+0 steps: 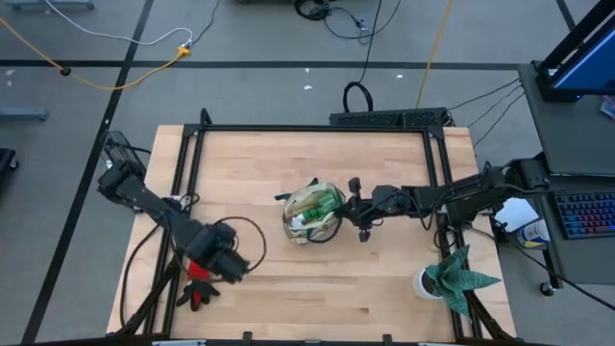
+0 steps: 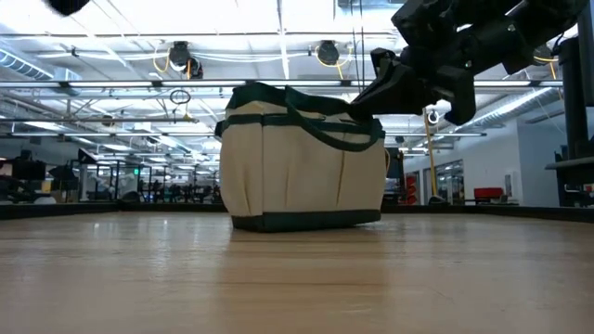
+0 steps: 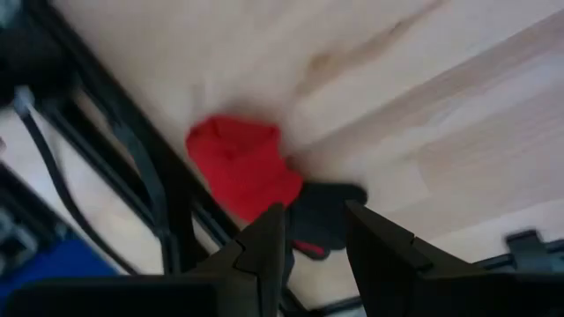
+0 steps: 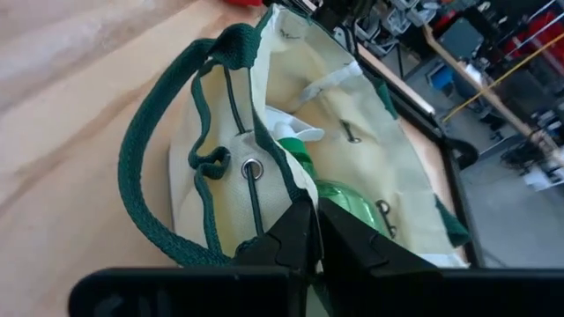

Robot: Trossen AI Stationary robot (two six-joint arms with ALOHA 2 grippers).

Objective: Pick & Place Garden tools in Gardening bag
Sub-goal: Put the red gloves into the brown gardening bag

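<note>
Red glove (image 1: pixel 199 291) lies at the table's 7 o'clock edge: soft, light, best pinched at its bunched middle. Left gripper (image 1: pixel 223 261), fingers spread, hovers above it. Farther off, centre table, right gripper (image 1: pixel 352 213) pinches the gardening bag (image 1: pixel 309 213) rim.

No readable text, label, brand or number anywhere. Nothing legible on the bag (image 2: pixel 302 158). Nothing legible on the keyboard (image 1: pixel 588 213) at far right either.

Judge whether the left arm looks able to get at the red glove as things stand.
Probably yes: the left gripper hovers open just above the red glove at the table's edge, with nothing between them.
</note>
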